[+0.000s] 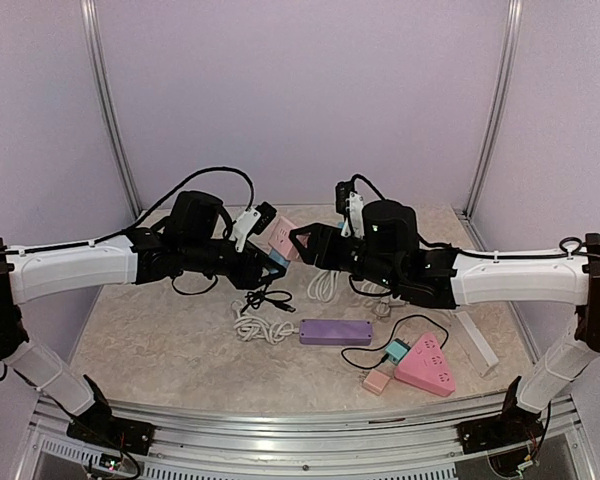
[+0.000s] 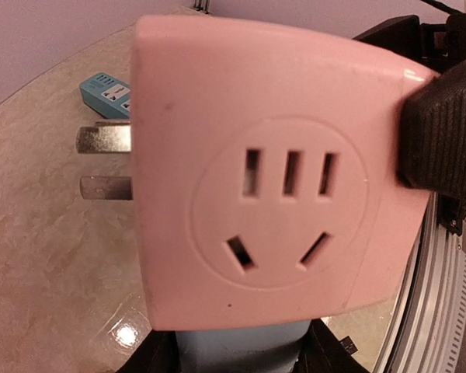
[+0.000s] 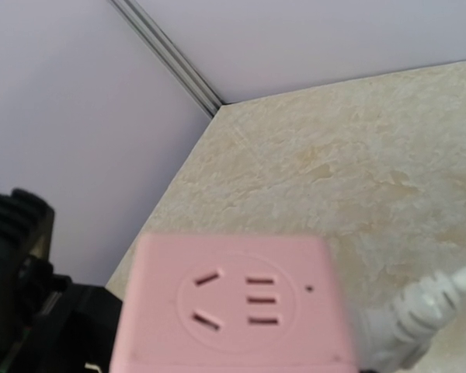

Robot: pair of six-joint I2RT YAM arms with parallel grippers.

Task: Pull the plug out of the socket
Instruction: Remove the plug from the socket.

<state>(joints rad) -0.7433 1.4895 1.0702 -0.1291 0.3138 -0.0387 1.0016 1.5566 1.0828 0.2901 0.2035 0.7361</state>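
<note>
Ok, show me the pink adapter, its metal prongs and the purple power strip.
pink adapter (image 2: 272, 186), left wrist view, socket face
metal prongs (image 2: 102, 139), left wrist view, upper prong
purple power strip (image 1: 335, 331), top view, top face

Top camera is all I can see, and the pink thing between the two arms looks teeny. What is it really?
Observer: It's a pink adapter cube. The left wrist view shows a round socket face on it, with three straight slots above two slanted ones.
Operator: Is its plug stuck in something?
Observer: No. Two flat metal prongs stick out of its side, bare, with nothing on them.
</note>
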